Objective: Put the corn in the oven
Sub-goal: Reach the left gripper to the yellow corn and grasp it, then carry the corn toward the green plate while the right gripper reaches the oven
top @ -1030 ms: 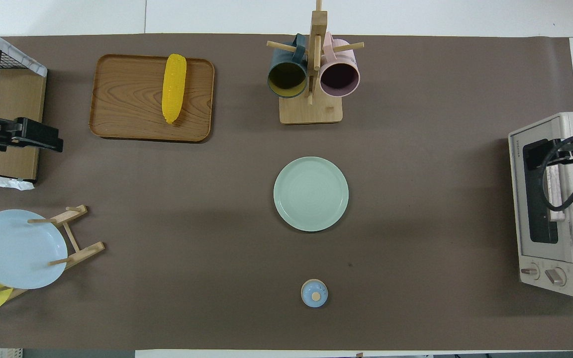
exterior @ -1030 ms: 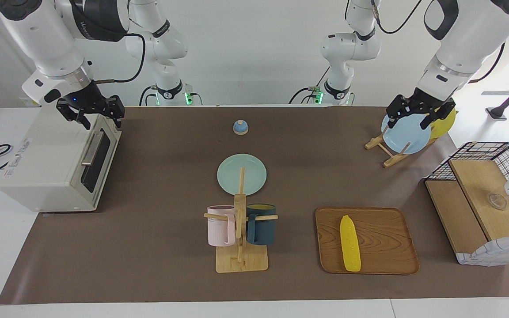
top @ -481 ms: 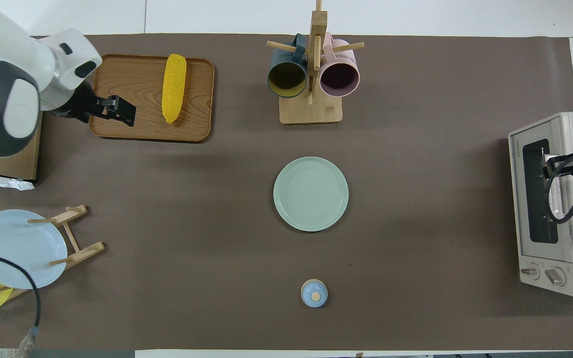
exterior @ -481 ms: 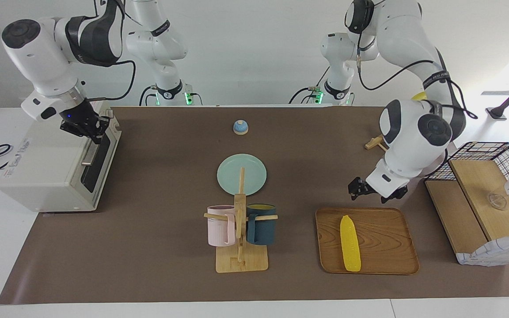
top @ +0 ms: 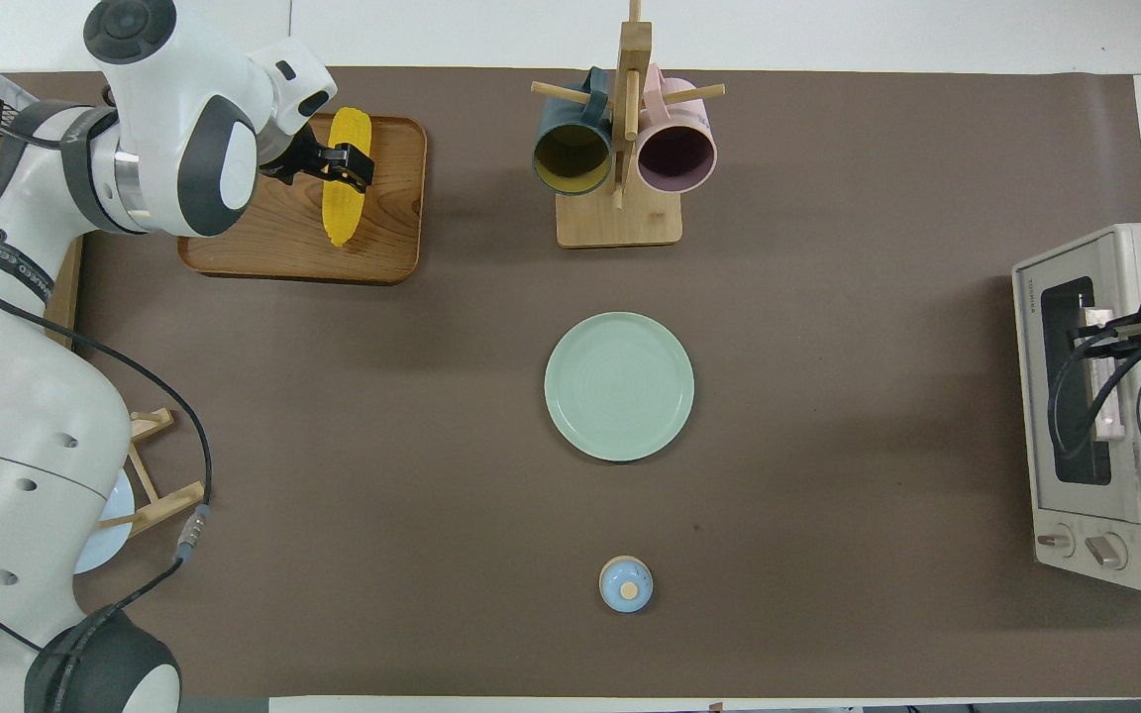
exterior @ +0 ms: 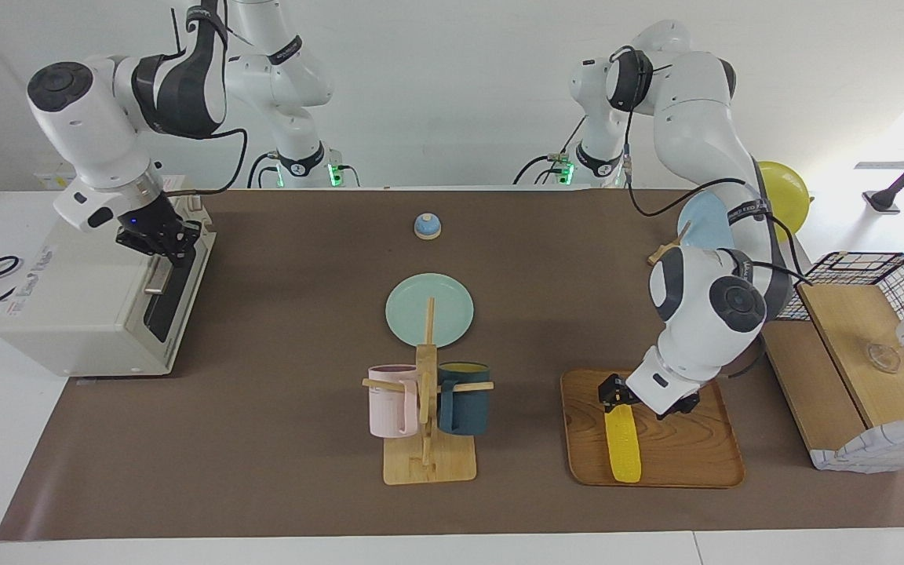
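Note:
The yellow corn [exterior: 624,447] lies crosswise on a wooden tray [exterior: 687,455] toward the left arm's end of the table; it also shows in the overhead view [top: 342,213]. My left gripper [exterior: 634,398] is open and low over the corn's end nearer to the robots; in the overhead view [top: 341,164] it covers the cob's middle. I cannot tell whether it touches the corn. The off-white oven [exterior: 83,290] stands at the right arm's end, with its door closed. My right gripper [exterior: 160,238] is at the upper end of the door's bar handle [exterior: 156,276].
A mug rack [exterior: 427,424] with a pink and a dark blue mug stands beside the tray. A green plate [exterior: 444,302] and a small blue bell [exterior: 427,226] lie mid-table. A wire-and-wood basket shelf [exterior: 852,345] and a rack with a blue plate [exterior: 701,220] are near the left arm.
My left arm has swung from near the basket shelf down to the tray and now hangs over the corn. My right gripper has come down from above the oven to the door handle.

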### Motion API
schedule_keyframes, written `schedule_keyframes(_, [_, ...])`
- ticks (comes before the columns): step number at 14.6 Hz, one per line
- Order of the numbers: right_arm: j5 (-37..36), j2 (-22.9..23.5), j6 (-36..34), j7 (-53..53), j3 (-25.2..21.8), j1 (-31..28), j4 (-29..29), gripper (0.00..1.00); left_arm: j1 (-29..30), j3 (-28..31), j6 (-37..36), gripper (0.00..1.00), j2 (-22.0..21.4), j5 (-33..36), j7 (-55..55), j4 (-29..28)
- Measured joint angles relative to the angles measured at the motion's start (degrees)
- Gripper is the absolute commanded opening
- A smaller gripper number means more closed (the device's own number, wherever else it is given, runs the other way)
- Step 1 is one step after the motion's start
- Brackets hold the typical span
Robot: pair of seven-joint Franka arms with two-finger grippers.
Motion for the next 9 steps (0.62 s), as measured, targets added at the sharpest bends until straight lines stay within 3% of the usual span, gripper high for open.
schedule_keyframes(2, [-1.1, 0.2, 0.1, -0.2, 0.0, -1.0, -0.2, 0.0, -0.7, 0.0, 1.7, 1.0, 1.2, 0.0, 0.0, -0.2])
schedule_keyframes(4, [-1.1, 0.7, 0.4, -1.9, -0.1, -2.4, -0.6, 0.0, -0.8, 0.0, 3.4, 0.85, 2.3, 0.0, 0.0, -0.3])
schedule_keyframes(6, [-1.1, 1.0, 1.3, -3.4, -0.1, -3.2, -1.4, 0.0, -0.8, 0.1, 3.9, 0.33, 2.6, 0.0, 0.0, -0.3])
schedule_keyframes(7, [-1.2, 0.9, 1.5, -3.7, -0.1, -3.3, -1.5, 0.0, -0.8, 0.2, 4.0, 0.0, 2.6, 0.0, 0.0, -0.3])
schedule_keyframes(9, [-1.4, 0.8, 1.5, -4.0, 0.0, -3.3, -1.6, 0.0, -0.8, 0.2, 3.9, 0.0, 2.6, 0.0, 0.0, -0.3])
